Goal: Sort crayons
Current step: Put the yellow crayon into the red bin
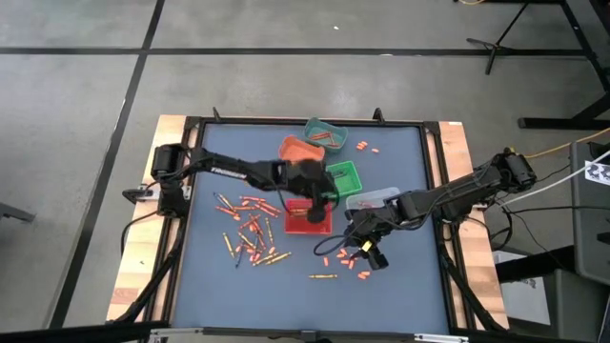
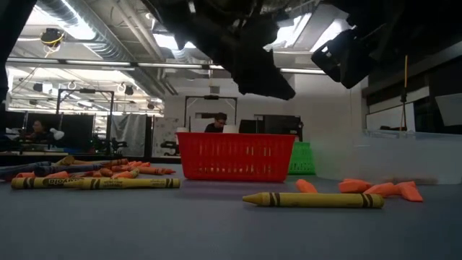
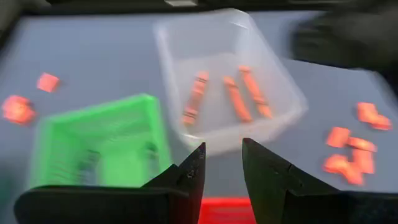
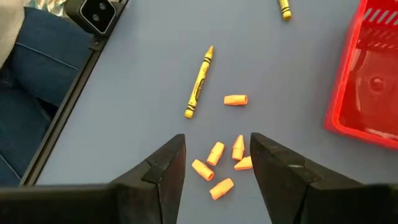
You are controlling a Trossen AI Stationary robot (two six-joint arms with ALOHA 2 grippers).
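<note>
Many crayons (image 1: 248,229) lie scattered on the blue mat's left half. Short orange stubs (image 4: 217,168) lie near the mat's middle front, beside a yellow crayon (image 4: 199,82). My left gripper (image 3: 222,155) is open and empty; it hangs above the red bin (image 1: 310,219), near the green bin (image 3: 99,149) and the clear bin (image 3: 230,81). The clear bin holds three orange crayons. My right gripper (image 4: 217,149) is open and empty above the cluster of orange stubs, one finger to each side of it.
A teal bin (image 1: 324,133) with crayons and an orange bin (image 1: 300,151) stand at the far middle. More orange stubs (image 1: 367,148) lie near the far edge. The low view shows a yellow crayon (image 2: 314,200) lying in front of the red bin (image 2: 234,155). A person's leg (image 4: 37,81) is beside the table.
</note>
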